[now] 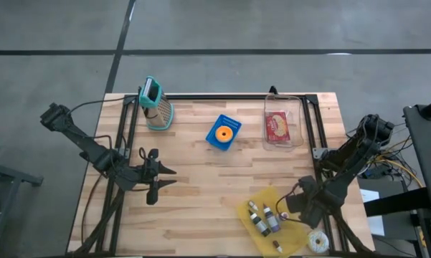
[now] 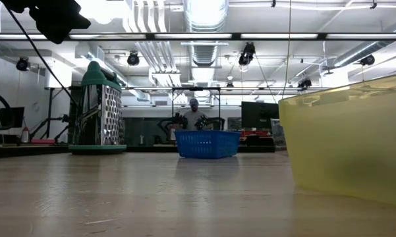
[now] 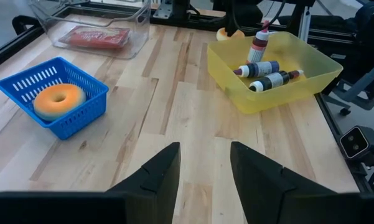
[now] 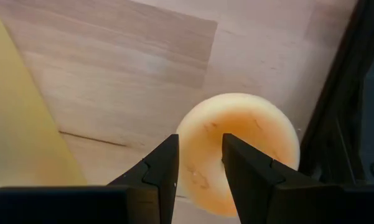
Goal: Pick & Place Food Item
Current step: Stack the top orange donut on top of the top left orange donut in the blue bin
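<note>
- Right pincer (image 4: 199, 171) is down at the bench's (image 1: 201, 193) near right corner, fingers part open around one side of the pale donut's (image 4: 239, 146) ring, one finger at the hole, one outside.
- That donut (image 1: 318, 240) sits on the wood just beside the yellow bin (image 1: 245, 213), between the bin and the dark frame rail.
- Yellow bin holds several small bottles (image 3: 264, 67).
- Left pincer (image 3: 203, 174) hovers over the bench's left-middle, fingers open, nothing between them.
- Orange donut (image 1: 224, 132) lies in the blue basket (image 1: 212, 140), mid-bench.
- Clear tray (image 1: 295, 115) with a red packet (image 1: 277, 126) at far right; grater (image 1: 158, 104) at far left.
</note>
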Controlling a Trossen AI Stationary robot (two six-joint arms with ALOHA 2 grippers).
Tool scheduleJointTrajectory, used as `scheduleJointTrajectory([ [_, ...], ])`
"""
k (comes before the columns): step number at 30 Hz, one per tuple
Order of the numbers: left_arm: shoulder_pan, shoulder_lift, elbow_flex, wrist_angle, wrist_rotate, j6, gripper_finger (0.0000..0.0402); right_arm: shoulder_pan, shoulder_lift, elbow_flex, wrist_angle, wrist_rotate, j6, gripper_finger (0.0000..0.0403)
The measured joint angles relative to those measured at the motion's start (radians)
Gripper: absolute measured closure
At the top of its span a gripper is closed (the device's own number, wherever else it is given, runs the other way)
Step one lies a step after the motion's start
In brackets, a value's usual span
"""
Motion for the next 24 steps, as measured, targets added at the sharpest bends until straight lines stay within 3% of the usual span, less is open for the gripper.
scheduleJointTrajectory([
  [24, 0.0, 0.0, 0.0, 0.0, 0.0, -0.005, 0.0252, 0.0, 0.002, -0.054, 0.124, -0.008, -0.006, 0.0284],
])
